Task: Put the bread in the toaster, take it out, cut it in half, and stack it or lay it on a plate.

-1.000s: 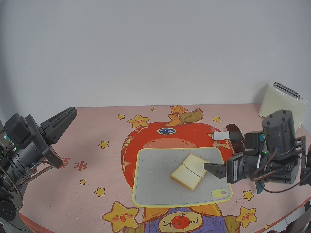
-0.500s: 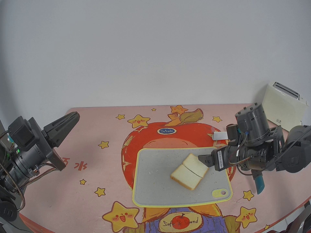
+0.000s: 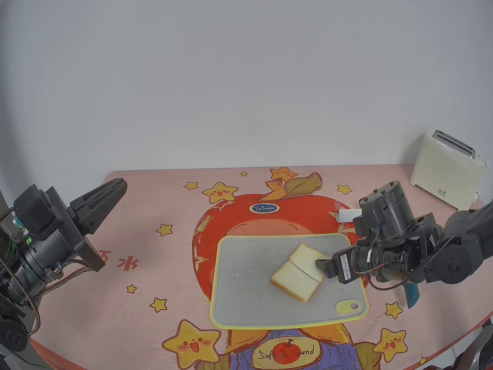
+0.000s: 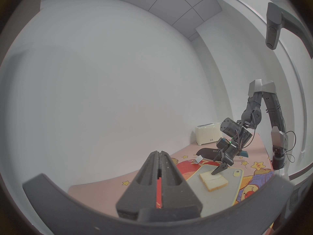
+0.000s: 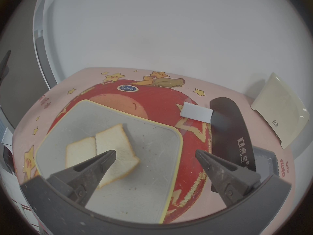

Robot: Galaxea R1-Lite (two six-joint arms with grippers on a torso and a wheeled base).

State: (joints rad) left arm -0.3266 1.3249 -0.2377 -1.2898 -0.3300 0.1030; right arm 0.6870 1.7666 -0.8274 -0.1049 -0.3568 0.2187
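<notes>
1. brought the right gripper (image 3: 323, 266) in from the right and low, jaws spread, empty, tip at the bread's (image 3: 300, 273) far half.
2. leaves the bread cut in two on the cutting board (image 3: 246, 283); likely means lifting a half next.
3. kept the left gripper (image 3: 117, 185) shut, raised at left, unmoved.

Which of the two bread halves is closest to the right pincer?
The back half, on the toaster side of the cutting board; the open right pincer is at its edge. The front half lies beyond the cut.
</notes>
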